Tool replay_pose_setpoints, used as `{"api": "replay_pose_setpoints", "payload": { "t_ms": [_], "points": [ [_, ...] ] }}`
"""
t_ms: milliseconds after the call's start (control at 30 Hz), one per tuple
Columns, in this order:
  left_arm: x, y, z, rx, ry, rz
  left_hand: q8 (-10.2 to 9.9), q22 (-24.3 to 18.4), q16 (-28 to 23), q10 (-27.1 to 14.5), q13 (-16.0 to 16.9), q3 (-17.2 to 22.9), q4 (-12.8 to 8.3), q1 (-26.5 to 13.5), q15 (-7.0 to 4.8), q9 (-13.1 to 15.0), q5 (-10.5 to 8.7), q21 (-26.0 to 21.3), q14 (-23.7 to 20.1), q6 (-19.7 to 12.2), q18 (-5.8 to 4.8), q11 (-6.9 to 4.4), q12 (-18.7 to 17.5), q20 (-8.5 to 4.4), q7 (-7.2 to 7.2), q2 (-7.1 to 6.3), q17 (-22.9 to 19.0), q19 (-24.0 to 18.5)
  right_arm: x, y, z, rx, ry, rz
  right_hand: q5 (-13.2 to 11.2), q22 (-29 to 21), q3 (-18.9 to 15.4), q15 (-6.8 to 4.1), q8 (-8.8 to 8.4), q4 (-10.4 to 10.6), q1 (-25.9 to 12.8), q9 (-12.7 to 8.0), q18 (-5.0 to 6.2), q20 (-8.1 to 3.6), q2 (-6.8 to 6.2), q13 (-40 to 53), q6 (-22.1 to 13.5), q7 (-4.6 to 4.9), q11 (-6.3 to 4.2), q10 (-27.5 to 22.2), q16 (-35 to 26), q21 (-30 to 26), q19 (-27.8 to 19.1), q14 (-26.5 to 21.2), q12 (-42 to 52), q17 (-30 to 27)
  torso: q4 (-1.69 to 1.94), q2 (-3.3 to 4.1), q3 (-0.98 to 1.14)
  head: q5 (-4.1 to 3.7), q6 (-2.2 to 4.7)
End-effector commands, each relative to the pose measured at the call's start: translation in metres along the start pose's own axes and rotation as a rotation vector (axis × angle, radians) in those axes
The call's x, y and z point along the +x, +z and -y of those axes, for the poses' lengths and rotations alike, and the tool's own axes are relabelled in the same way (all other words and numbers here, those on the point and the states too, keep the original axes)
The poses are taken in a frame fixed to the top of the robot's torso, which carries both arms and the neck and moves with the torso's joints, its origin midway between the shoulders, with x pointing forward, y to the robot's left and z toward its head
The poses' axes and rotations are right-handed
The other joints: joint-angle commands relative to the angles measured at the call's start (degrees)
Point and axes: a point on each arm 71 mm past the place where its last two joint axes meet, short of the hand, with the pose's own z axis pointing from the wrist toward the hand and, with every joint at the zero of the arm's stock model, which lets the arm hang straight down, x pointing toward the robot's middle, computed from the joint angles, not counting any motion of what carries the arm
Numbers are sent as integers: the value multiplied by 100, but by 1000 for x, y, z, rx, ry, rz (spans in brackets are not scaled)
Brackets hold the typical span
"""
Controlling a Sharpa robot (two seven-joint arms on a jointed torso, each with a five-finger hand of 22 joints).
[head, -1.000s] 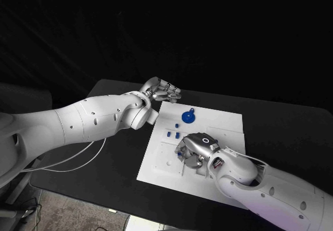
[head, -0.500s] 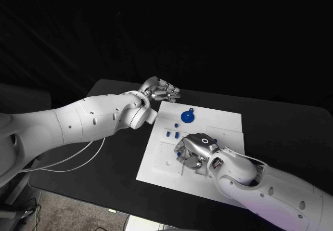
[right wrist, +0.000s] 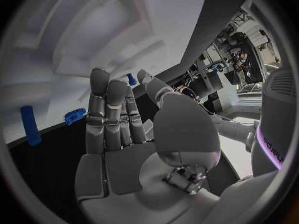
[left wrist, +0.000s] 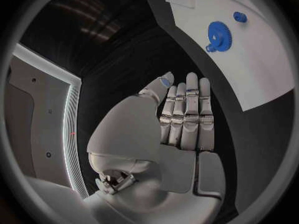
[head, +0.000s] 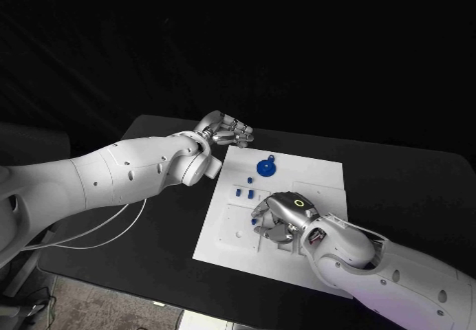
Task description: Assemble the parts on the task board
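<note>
The white task board (head: pixel 312 182) lies mid-table. A blue gear (head: pixel 267 166) sits near its far edge, and small blue parts (head: pixel 245 194) stand in its left half. My right hand (head: pixel 280 218) hovers low over the board's middle with fingers curled toward the thumb and nothing gripped. In the right wrist view a small blue part (right wrist: pixel 131 78) stands just past the fingertips (right wrist: pixel 99 79); I cannot tell whether they touch it. A blue peg (right wrist: pixel 29 125) and another blue part (right wrist: pixel 74 115) lie to one side. My left hand (head: pixel 226 130) hangs beyond the board's far left corner, fingers straight and empty (left wrist: pixel 186 117).
Black table (head: pixel 148 234) surrounds the board on every side. The left wrist view shows the blue gear (left wrist: pixel 217 32) and a small blue part (left wrist: pixel 239 17) on the board (left wrist: pixel 261 69). A white cable (head: pixel 109 230) loops at the left.
My right hand has barely moved. The left hand has hardly moved.
</note>
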Motion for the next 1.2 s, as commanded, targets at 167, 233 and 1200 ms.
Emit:
{"api": "replay_pose_setpoints", "payload": {
  "t_ms": [167, 233, 1200],
  "points": [
    [-2, 0, 1, 7, -4, 1, 4, -8, 34, -34, 3, 0, 20, -18, 7, 7, -31, -31, -28, -26, -33, 4, -1, 13, 27, 18, -6, -12, -30, -7, 9, 65, 134, 83, 127, -40, -75, 15, -20, 36, 46, -8, 141, 38, -37, 5, -60, 30, -4, -26, -16, 66, 210, 17, 22, -25, -13, -6, 1, -64, 34],
    [-3, 0, 0, 6, -3, 3, 4, -8, 34, -34, 3, 0, 20, -18, 7, 7, -31, -31, -28, -26, -33, 4, -1, 13, 27, 18, -6, -12, -44, -11, 15, 82, 171, 91, 160, -54, -122, 12, -21, 62, 70, -8, 138, 36, -12, 4, -68, 30, -6, -14, -1, 126, 215, 29, 22, -29, -14, -8, -2, -115, 53],
    [-6, 1, -2, -1, -1, 1, 3, -26, 36, -119, 3, -3, 28, -24, 15, 6, -35, -33, -31, -23, -30, 29, -3, 18, 32, 16, -8, -13, -83, -27, 76, 200, -67, -115, 174, -134, -1741, -65, -30, 742, 733, -25, -18, -36, -71, -6, -1074, -309, 46, -890, -28, -22, 169, -46, 26, -115, -113, -31, 56, -323, 124]
  ]
}}
